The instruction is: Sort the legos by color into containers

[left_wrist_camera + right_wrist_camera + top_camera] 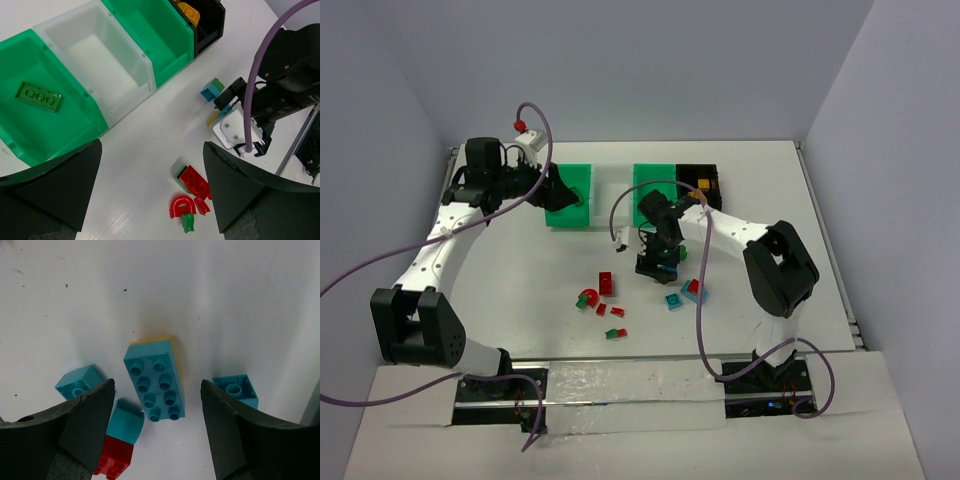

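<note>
My left gripper (563,197) is open and empty, hovering by the left green bin (582,212). That bin (20,135) holds a flat green brick (38,96). My right gripper (657,263) is open, low over a cyan two-by-four brick (156,380) stacked on yellow; its fingers (85,425) straddle the brick without touching it. Small cyan bricks lie to its left (77,381) and right (236,389), and a red-on-cyan piece (122,432) lies nearby. A red brick on green (195,181), a red arch (181,205) and a green piece (187,222) lie between my left gripper's (152,190) fingers' view.
The bins stand in a row at the back: a white bin (613,205), a second green bin (640,180) and a black bin (712,175) holding a yellow brick (190,12). More red and green bits (613,333) lie near the front. Walls close in on three sides.
</note>
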Motion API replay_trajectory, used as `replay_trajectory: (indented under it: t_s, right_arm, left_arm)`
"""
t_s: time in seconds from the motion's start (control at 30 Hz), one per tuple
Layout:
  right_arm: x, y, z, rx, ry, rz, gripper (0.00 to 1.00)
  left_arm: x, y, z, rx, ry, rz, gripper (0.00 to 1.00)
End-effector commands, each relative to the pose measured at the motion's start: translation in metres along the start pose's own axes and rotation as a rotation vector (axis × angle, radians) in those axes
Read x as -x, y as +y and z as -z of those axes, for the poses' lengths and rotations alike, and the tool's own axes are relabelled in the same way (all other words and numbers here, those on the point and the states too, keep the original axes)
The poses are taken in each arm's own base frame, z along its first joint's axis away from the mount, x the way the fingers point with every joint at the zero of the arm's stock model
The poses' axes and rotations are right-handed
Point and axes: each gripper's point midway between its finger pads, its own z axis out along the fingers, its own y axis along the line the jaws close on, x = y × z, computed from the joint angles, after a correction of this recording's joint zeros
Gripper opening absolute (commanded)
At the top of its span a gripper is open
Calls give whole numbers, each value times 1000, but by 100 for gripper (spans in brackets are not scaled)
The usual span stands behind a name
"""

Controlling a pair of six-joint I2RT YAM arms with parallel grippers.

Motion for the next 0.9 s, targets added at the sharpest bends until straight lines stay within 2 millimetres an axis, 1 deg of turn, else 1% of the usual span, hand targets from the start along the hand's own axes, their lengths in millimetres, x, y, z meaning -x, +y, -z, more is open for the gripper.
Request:
replay_trajectory:
  t_s: [0.0,0.03,0.07,0.13,0.23,0.27,0.3,0.33,0.37,0.43,0.5,0.53,0.57,0.6,0.63,0.67,0.7,0.73,0.77,0.8,0.83,0.87]
  right_arm:
    - [2,-7,-8,-36,4,64,73]
    - [0,-6,-9,-36,9,66,69]
    - [0,-7,-10,-38,8,67,68]
    - [-1,-7,-10,-46,4,74,60]
    - [-3,-6,-10,-51,0,87,51]
    - [-3,-6,-10,-52,-1,89,44]
    - [-3,-6,-10,-57,-7,94,41]
    - [-3,-5,-9,-57,-11,97,34]
    - [-2,-5,-7,-60,-14,97,32]
    - [2,-3,0,-66,-39,95,19]
    - [15,0,19,-66,-110,63,8]
    - [23,4,29,-41,-154,35,4]
    - [28,0,42,-54,-188,14,1]
    - [42,1,61,-37,-270,-49,0]
    - [63,3,81,1,-378,-64,0]
    - [73,5,95,26,-438,-88,0]
    - [71,4,101,23,-447,-129,0]
    - [90,13,123,75,-552,-124,0]
    - [102,22,138,141,-629,-163,0]
    - [113,24,151,147,-690,-156,0]
    - [118,30,155,184,-719,-202,0]
    - [124,36,161,227,-759,-208,0]
  left_arm:
    - [14,-6,6,-21,-47,-41,92]
    - [14,-5,6,-20,-47,-41,92]
    - [13,-5,5,-20,-46,-40,92]
    - [12,-4,5,-17,-44,-39,93]
    - [10,-2,4,-13,-43,-36,92]
    - [9,-2,4,-16,-42,-35,92]
    - [9,-1,3,-16,-44,-33,92]
    - [9,0,4,-14,-44,-30,92]
    - [9,0,4,-14,-45,-29,92]
    - [8,-1,4,-25,-50,-27,91]
    - [7,-3,5,-37,-57,-31,90]
    - [5,-6,6,-55,-59,-36,89]
    - [6,-9,6,-74,-66,-46,89]
    - [5,-17,9,-106,-76,-63,89]
    - [2,-21,9,-131,-84,-71,89]
    - [2,-27,10,-158,-94,-79,89]
    - [-3,-32,11,-181,-90,-75,90]
    - [0,-36,12,-203,-115,-100,90]
    - [-1,-48,15,-254,-130,-88,90]
    - [-3,-54,16,-280,-135,-93,91]
    - [-7,-65,16,-323,-129,-101,91]
    - [-10,-71,15,-345,-124,-105,91]
